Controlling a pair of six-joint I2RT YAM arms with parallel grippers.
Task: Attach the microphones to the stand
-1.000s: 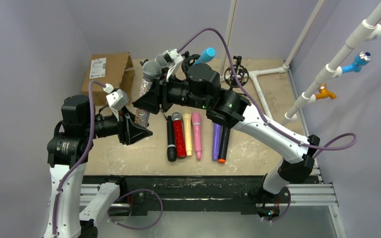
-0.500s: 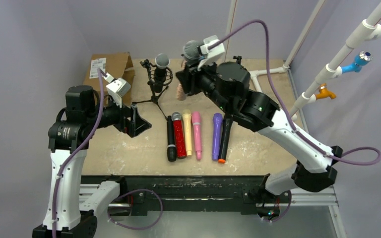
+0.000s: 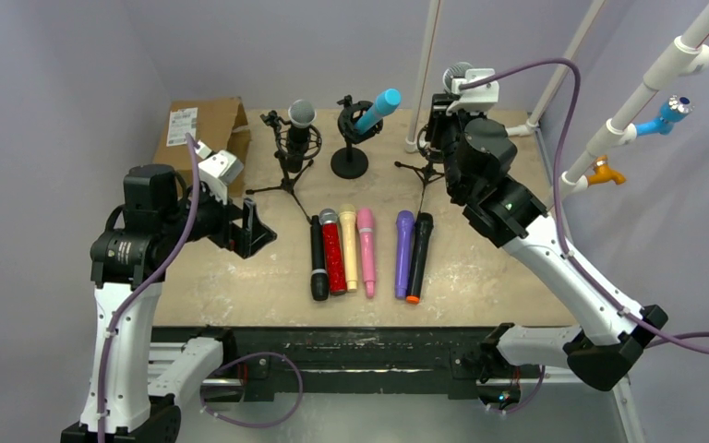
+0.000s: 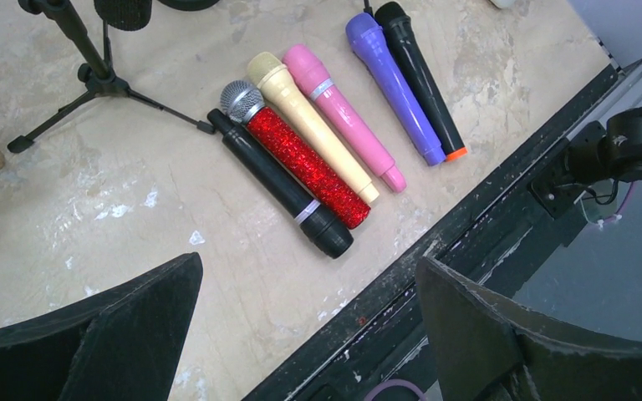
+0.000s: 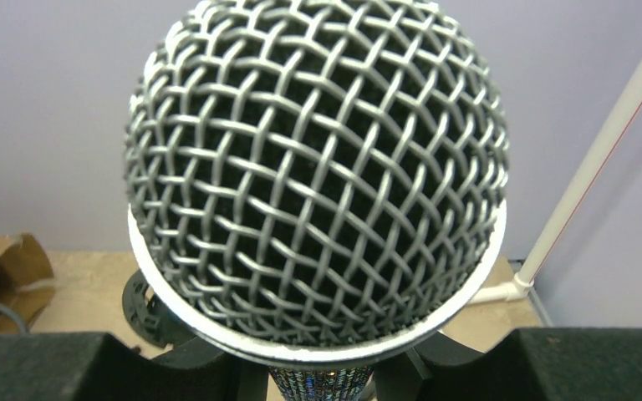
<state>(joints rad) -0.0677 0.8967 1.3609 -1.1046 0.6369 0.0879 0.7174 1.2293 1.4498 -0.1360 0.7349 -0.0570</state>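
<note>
My right gripper [image 3: 445, 109] is at the back right, shut on the glittery silver microphone [image 3: 458, 73], which stands upright over a small tripod stand [image 3: 424, 172]. In the right wrist view its mesh head [image 5: 318, 167] fills the frame and the fingers clamp the glittery body [image 5: 322, 383]. A black microphone [image 3: 300, 114] sits in the left tripod stand, and a blue one [image 3: 380, 103] in the round-base stand [image 3: 349, 163]. Several microphones lie in a row mid-table: black [image 4: 280, 185], red [image 4: 308, 160], cream [image 4: 311, 124], pink [image 4: 344, 115], purple [image 4: 391, 87], black [image 4: 422, 79]. My left gripper [image 3: 255, 228] hovers open left of the row.
A brown cardboard box [image 3: 205, 129] sits at the back left. White PVC pipes [image 3: 485, 138] run along the back right, and a slanted pipe [image 3: 628, 120] carries blue and orange fittings. A black rail [image 4: 485, 209] borders the near table edge.
My right arm has swung from the middle to the back right, carrying the silver microphone. The left gripper has opened and drawn back slightly to the left.
</note>
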